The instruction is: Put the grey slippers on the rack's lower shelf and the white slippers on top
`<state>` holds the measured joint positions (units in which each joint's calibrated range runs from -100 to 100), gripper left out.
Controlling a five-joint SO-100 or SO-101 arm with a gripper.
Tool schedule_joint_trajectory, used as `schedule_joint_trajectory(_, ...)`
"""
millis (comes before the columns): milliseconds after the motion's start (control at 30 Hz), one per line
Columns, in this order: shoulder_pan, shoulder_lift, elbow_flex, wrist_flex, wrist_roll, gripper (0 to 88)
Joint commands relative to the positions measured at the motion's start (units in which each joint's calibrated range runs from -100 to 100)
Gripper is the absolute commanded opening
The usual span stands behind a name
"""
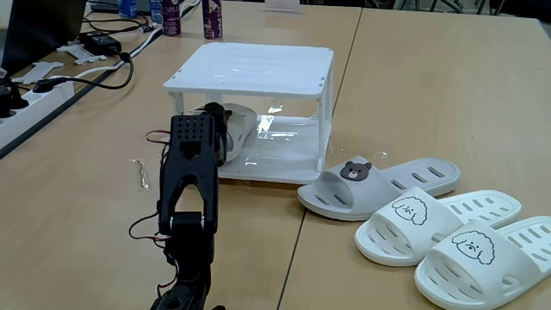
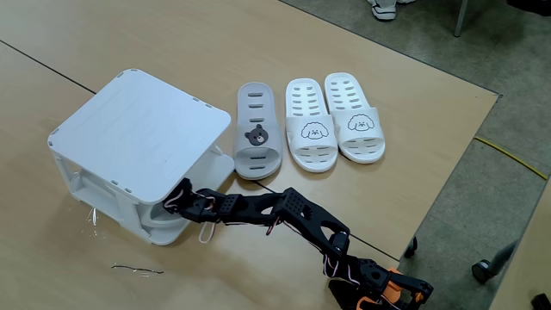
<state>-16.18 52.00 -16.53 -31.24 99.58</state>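
The white rack (image 1: pixel 250 67) (image 2: pixel 138 129) stands at the middle of the table. My gripper (image 1: pixel 225 129) (image 2: pixel 176 200) reaches in over the lower shelf (image 1: pixel 288 151) from the rack's open side. One of the grey slippers (image 1: pixel 243 123) sits inside there, right against the gripper; the arm and the rack's top hide the fingers, so a grasp cannot be made out. The other grey slipper (image 1: pixel 379 185) (image 2: pixel 256 129), with its bear emblem, lies on the table beside the rack. The two white slippers (image 1: pixel 439 222) (image 2: pixel 310 125) lie side by side just beyond it.
A power strip and black cables (image 1: pixel 52 86) run along the table's left side in a fixed view, with bottles (image 1: pixel 211 19) behind the rack. A thin bent wire (image 1: pixel 140 172) (image 2: pixel 136 269) lies near the arm. The table edge (image 2: pixel 448 181) is close behind the slippers.
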Motion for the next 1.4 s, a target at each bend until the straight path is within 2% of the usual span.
schedule_joint_trajectory(0,-0.60,-0.04,-15.00,2.77,0.42,0.7)
schedule_joint_trajectory(100,-1.01,0.29,-14.19,2.69,0.42,2.2)
schedule_joint_trajectory(200,-0.60,-0.46,-10.85,2.51,0.42,26.7)
schedule_joint_trajectory(233,-0.68,-0.63,-10.31,2.51,0.42,32.0)
schedule_joint_trajectory(267,-0.93,-0.72,-9.95,2.51,0.42,33.5)
schedule_joint_trajectory(367,-1.99,-3.41,-6.97,2.51,0.42,33.2)
schedule_joint_trajectory(800,-1.25,-30.59,32.54,1.82,0.42,33.2)
schedule_joint_trajectory(967,-1.25,-42.79,52.03,-4.22,0.42,32.7)
schedule_joint_trajectory(1033,-1.25,-48.68,60.87,-7.50,0.42,24.2)
schedule_joint_trajectory(1133,-1.58,-60.46,76.03,-15.43,0.42,2.2)
schedule_joint_trajectory(1233,-0.27,-71.65,91.90,-19.75,0.42,1.3)
schedule_joint_trajectory(1367,0.88,-68.70,108.59,-32.34,0.42,0.7)
